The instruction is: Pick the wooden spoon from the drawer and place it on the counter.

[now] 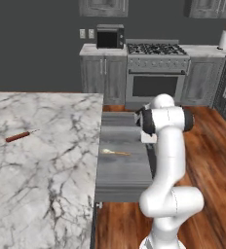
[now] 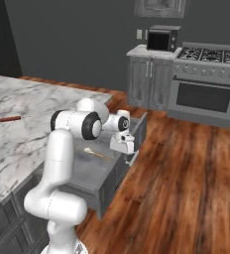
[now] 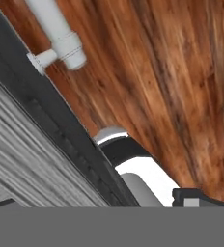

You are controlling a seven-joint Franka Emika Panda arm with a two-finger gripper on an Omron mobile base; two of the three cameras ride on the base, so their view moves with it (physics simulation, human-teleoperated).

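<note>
— Can any brand or writing be read?
— None; the microwave (image 1: pixel 109 37) and stove (image 1: pixel 156 73) show nothing legible at this size.

— Where does the wooden spoon (image 1: pixel 116 152) lie?
— Flat on the floor of the open drawer (image 1: pixel 123 180), bowl toward the counter (image 1: pixel 42 160), handle pointing to about 3 o'clock in the left base view. The right base view shows the same spoon (image 2: pixel 95 153) just beside the arm's elbow.

— And the gripper (image 2: pixel 122 144)?
— It hangs over the drawer's front edge, at about 2 o'clock from the spoon in the right base view, near it but apart. Whether the fingers are spread or closed, the speaker cannot tell; they seem hidden behind the hand.

— What does one view add?
— The hand view shows the drawer's dark front edge with a silver bar handle (image 3: pixel 58 36) over the wood floor (image 3: pixel 181 87). The base views show a reddish-brown rod (image 1: pixel 18 136) on the marble, well apart from the drawer.
</note>
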